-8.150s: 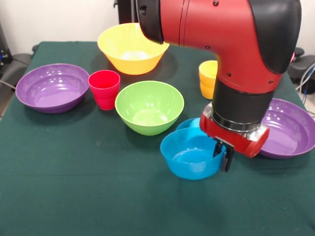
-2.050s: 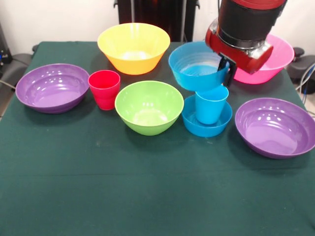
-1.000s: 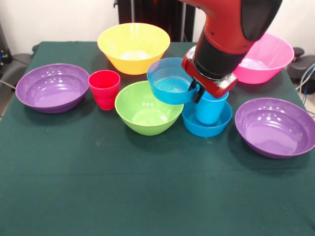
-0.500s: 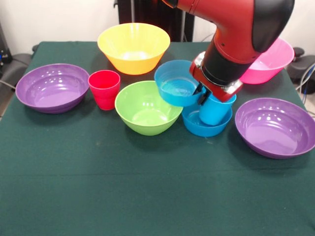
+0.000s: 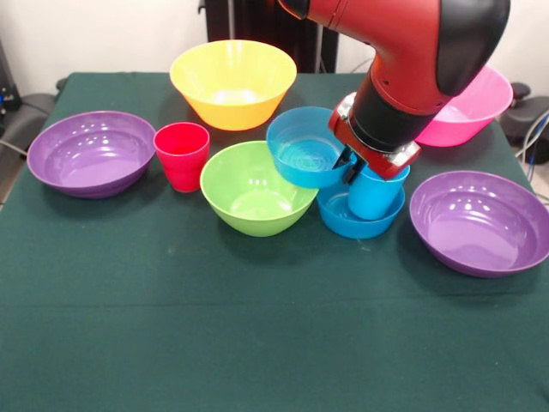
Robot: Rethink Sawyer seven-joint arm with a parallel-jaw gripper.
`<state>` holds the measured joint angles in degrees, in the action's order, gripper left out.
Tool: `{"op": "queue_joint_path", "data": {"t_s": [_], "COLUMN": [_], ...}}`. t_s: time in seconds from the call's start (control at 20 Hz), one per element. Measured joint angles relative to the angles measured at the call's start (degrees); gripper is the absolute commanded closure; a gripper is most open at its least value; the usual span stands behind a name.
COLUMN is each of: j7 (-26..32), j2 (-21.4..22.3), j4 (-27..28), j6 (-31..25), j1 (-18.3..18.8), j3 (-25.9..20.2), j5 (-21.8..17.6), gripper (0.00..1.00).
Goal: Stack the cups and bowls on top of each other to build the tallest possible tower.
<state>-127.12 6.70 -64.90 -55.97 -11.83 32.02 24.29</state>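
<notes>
Gripper (image 5: 351,163) clamped on rim of blue bowl (image 5: 302,153), held tilted in air, bowl at 9 o'clock of gripper, over green bowl's (image 5: 257,187) rim. Blue cup (image 5: 375,192) at 5 o'clock, standing in second blue bowl (image 5: 343,219). Bench (image 5: 257,335) front open.

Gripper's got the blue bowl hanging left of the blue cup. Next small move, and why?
Probably shift the held blue bowl slightly up and toward picture-left, away from the blue cup. The gripper clamps its rim, but the bowl hangs tilted, partly over the green bowl, so releasing now would likely miss the cup.
</notes>
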Motion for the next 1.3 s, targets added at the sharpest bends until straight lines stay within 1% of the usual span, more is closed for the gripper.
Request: {"op": "queue_joint_path", "data": {"t_s": [0.8, 1.3], "j7": [0.0, 0.0], "j2": [1.9, 3.0], "j4": [-0.2, 0.1], "j6": [0.0, 0.0], "j1": [0.1, 1.4], "j3": [0.6, 0.8], "j5": [0.0, 0.0], "gripper": [1.00, 1.00]}}
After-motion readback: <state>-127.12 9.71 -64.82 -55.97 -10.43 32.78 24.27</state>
